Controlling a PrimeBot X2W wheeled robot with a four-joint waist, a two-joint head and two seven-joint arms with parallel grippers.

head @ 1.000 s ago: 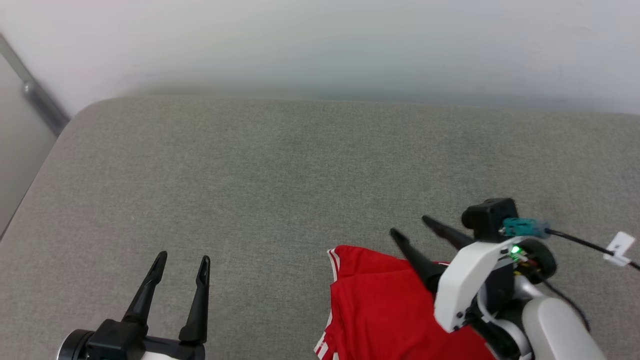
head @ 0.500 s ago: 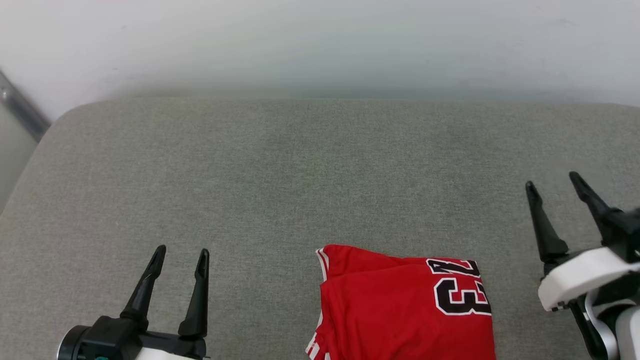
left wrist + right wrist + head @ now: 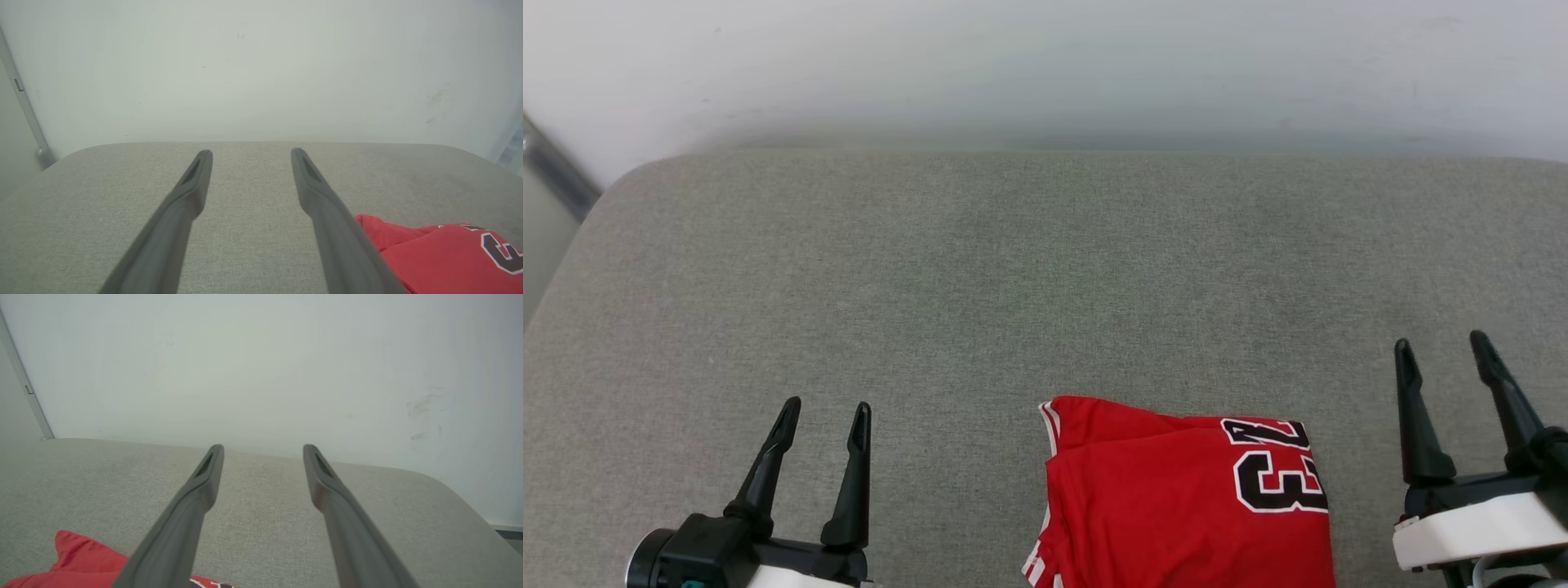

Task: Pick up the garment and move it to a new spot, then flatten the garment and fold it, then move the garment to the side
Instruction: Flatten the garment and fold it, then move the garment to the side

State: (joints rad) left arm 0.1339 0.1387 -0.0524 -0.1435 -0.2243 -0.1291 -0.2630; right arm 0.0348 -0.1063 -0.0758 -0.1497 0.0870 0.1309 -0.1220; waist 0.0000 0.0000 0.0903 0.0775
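Your left hand (image 3: 827, 404) hovers released at the lower left of the head view, its two dark fingers spread and holding nothing, with bare grey fabric under and between them. Your right hand (image 3: 1440, 340) stands the same way at the lower right, fingers parted and empty, pointing toward the far wall (image 3: 1045, 65).

Between the two hands, nearer the right one but touching neither, the red jersey (image 3: 1176, 506) lies on the grey fabric-covered tabletop (image 3: 1013, 269). It is gathered into a compact, layered shape with one fold line running across its upper part, and its near portion runs off the lower edge of the head view. A black, white-edged number 23 (image 3: 1278, 478) shows on its right side, turned sideways to you. Red-and-white striped trim (image 3: 1037, 567) peeks out at its lower left corner.

From the left wrist, the jersey sits just beside the right-hand finger, low in that view. From the right wrist, a red corner shows beside the left-hand finger. A grey metal strip (image 3: 556, 175) runs down the wall past the tabletop's rounded far-left corner.
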